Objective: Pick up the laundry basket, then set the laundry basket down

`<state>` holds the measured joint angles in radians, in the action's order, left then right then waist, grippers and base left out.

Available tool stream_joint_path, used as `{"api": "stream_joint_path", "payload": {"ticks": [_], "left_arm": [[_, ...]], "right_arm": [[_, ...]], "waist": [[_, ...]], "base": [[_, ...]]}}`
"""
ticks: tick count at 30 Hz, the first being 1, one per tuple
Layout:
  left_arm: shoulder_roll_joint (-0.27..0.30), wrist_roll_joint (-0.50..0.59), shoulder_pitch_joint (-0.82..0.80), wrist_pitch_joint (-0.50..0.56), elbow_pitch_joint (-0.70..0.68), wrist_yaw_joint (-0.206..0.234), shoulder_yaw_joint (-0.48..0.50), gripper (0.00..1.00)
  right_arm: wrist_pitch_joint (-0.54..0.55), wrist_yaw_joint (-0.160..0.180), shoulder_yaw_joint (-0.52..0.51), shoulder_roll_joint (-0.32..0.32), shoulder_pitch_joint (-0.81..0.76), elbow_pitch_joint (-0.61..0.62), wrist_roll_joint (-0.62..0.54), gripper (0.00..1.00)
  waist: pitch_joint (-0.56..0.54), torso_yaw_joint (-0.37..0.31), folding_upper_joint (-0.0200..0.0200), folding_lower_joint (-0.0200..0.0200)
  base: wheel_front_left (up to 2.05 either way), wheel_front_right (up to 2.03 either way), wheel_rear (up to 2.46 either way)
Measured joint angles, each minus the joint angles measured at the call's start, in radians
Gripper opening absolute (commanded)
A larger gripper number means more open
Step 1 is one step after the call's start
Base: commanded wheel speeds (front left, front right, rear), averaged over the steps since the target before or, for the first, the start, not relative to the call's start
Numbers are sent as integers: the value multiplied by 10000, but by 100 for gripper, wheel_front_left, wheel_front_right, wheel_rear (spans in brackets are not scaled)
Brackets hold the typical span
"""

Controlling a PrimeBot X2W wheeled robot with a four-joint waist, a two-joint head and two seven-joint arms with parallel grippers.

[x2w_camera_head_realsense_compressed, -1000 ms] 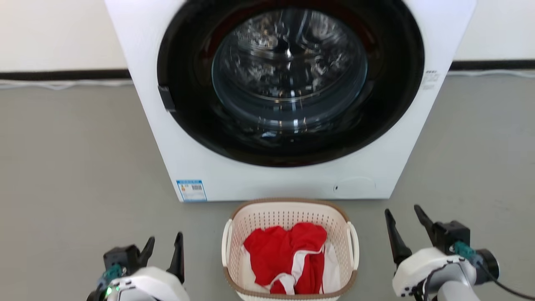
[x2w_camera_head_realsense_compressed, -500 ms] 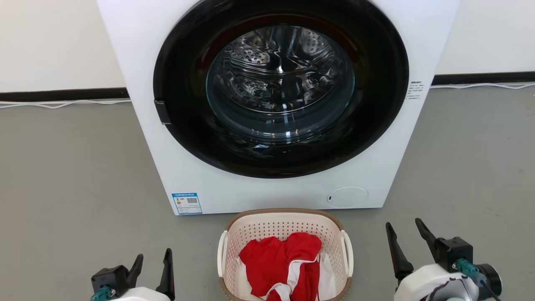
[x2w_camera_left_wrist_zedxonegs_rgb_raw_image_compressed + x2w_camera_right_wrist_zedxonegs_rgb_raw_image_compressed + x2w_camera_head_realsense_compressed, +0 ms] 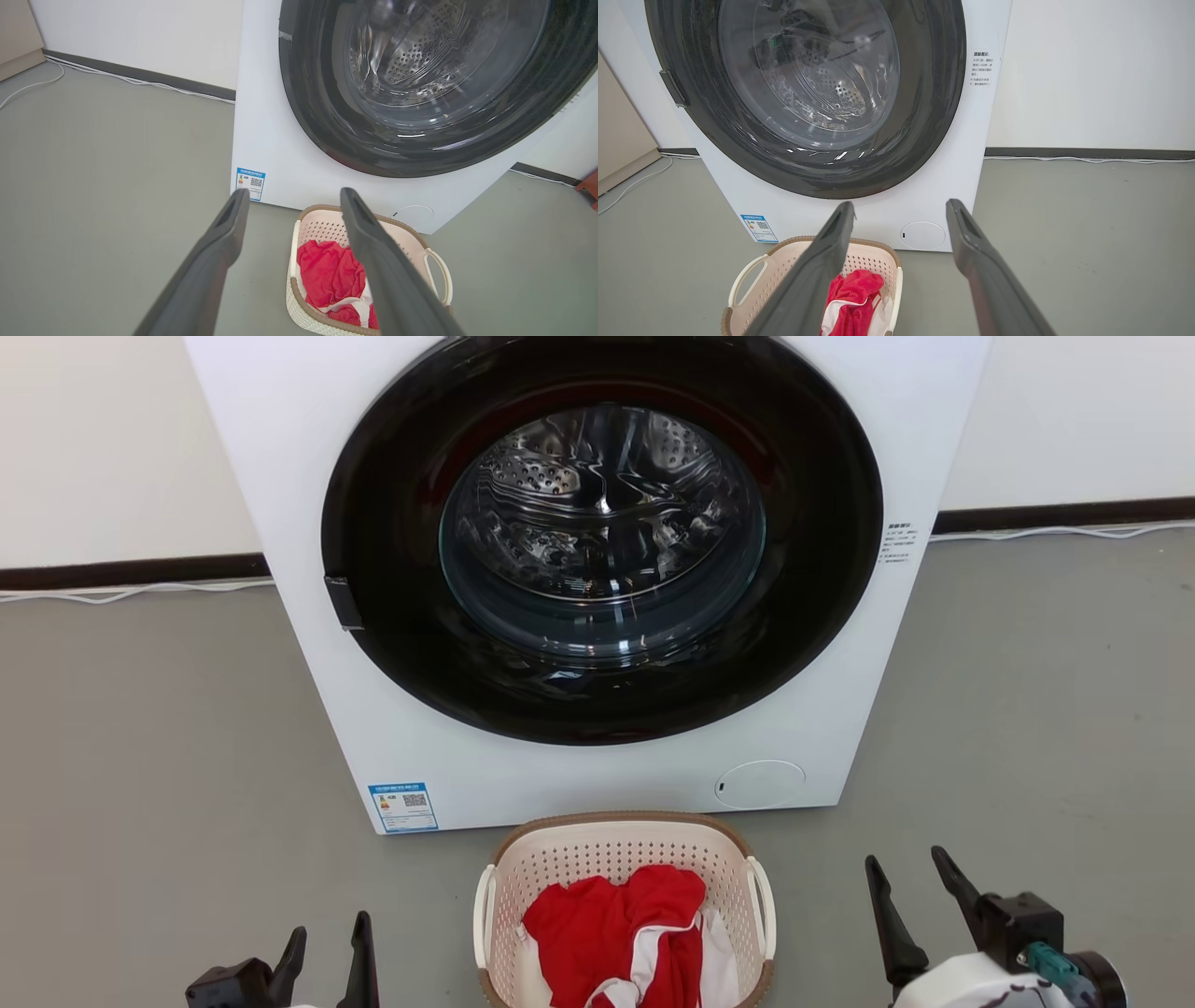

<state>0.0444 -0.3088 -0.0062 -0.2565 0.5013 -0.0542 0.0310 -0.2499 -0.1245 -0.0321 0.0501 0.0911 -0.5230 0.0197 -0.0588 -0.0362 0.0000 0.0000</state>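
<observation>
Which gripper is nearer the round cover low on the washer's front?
Right. The right gripper, open, sits just below and right of the round cover in the head view; the left gripper, open, is across the laundry basket.

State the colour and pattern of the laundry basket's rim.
The laundry basket's rim is brown with a woven look, clearest in the head view.
</observation>
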Motion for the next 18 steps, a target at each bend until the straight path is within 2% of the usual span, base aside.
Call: {"api": "stream_joint_path", "payload": {"ticks": [13,14,18], "left_arm": [[-56,21,38,8,-213,50,305,100],[-59,19,36,2,-261,105,345,0],[-144,-2,324,19,188,107,336,0]], "right_arm": [[0,0,38,-4,-95,-2,88,100],[4,4,35,-6,-102,-56,86,0],[36,10,31,-58,-402,-462,92,0]], "waist": [[-122,158,0,0],[-126,168,0,-1],[-124,171,0,0]], "base": [[0,0,0],[0,0,0],[0,0,0]]}}
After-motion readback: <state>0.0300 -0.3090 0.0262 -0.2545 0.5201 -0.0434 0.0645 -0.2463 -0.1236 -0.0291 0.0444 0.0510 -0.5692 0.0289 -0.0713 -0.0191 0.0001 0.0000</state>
